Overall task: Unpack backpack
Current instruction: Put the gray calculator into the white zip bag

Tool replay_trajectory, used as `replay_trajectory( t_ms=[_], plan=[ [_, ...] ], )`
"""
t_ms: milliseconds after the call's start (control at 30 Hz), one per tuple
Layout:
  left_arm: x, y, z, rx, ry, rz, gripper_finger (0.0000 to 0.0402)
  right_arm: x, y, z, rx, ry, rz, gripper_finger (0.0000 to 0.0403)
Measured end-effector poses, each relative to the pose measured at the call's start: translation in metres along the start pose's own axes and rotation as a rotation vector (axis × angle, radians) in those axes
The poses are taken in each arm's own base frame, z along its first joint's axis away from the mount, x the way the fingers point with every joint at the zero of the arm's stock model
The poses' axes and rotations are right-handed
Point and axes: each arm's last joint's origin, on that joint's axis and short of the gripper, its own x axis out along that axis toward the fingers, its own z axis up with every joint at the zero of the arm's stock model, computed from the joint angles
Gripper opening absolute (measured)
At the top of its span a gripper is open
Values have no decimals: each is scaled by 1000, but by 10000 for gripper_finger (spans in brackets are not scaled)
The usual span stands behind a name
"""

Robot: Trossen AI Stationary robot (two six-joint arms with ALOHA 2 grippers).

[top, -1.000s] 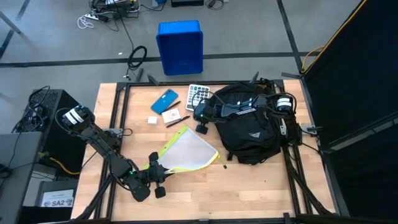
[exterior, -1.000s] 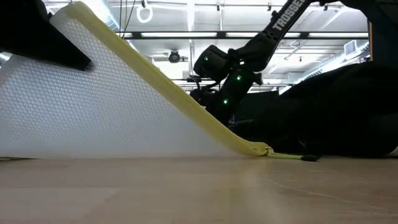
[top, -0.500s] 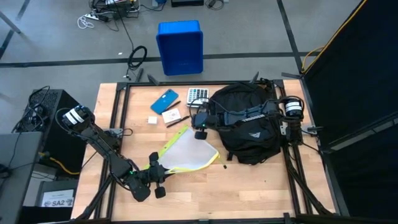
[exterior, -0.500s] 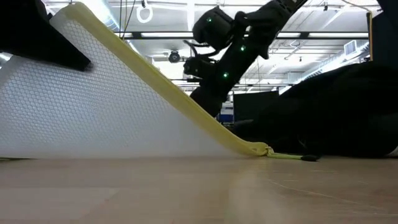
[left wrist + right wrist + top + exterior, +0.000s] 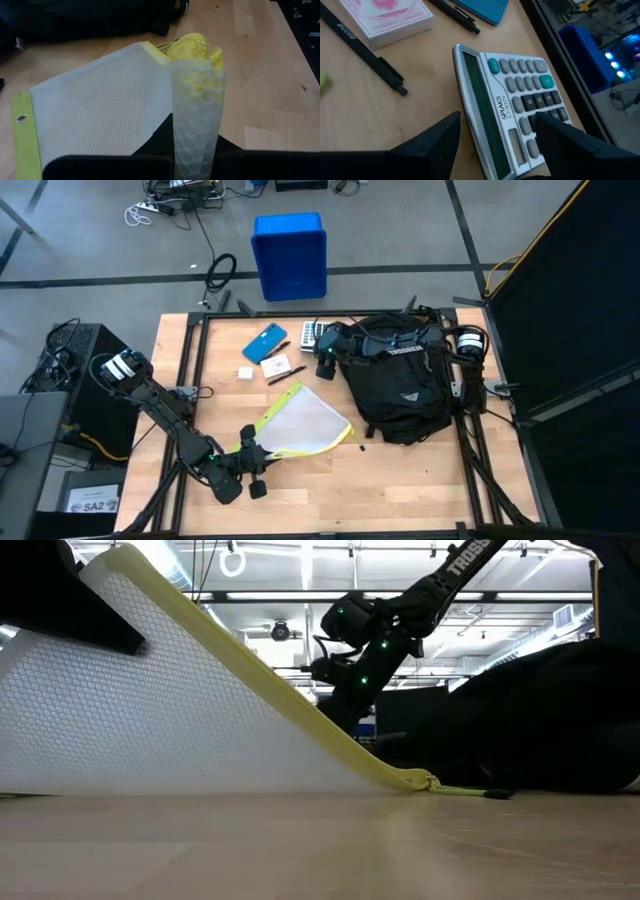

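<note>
Two dark arms reach over the wooden surface (image 5: 400, 480). From the far right corner, the right arm stretches leftward across the top of the large black fabric backpack (image 5: 400, 385), which lies flat on the right part of the surface with its small white logo facing up. The right claw (image 5: 322, 360) hangs past the backpack's left edge, over a silver calculator (image 5: 512, 107) near the far edge; in the right wrist view its two dark fingers (image 5: 432, 145) stand well apart, one on each side of the calculator's near end, gripping nothing. Beside the calculator lie a pink-patterned white card box (image 5: 387, 17), black pens (image 5: 365, 55) and a flat blue rectangular item (image 5: 264, 342). The left arm runs from its base at the left edge down toward the near edge, elbow bent low, wrist turned toward the middle. The left claw (image 5: 250, 448) is clamped tight on a corner of a white mesh pouch with yellow-green trim (image 5: 300, 425); the left wrist view shows bunched mesh and yellow edging pinched between its fingers, the rest of the pouch spread out toward the backpack. In the low view the pouch rises as a slanted sheet from the surface. Beyond the surface, a blue plastic bin (image 5: 289, 255) stands on the floor.
</note>
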Motion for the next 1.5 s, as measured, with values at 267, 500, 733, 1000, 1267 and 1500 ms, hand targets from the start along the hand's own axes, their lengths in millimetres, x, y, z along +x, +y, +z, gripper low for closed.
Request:
replay_trajectory(
  t_ms=[267, 500, 733, 1000, 1267, 1500],
  plan=[
    [0, 0, 0, -1, -1, -1, 0, 1, -2, 0, -2, -5, 36, 168],
    [0, 0, 0, -3, -2, -1, 0, 1, 0, 0, -5, -8, 43, 143],
    [0, -1, 1, -8, -5, -4, 0, 8, 4, -6, -8, 11, 74, 176],
    [0, -2, 2, -23, -6, -22, 0, 28, 10, -19, -2, 62, -39, 162],
    [0, -2, 1, -20, -3, -22, 0, 20, 13, -12, -44, 43, -71, 16],
    [0, -2, 1, -17, -2, -23, 0, -15, 38, 0, -95, 25, 11, 7]
  ],
)
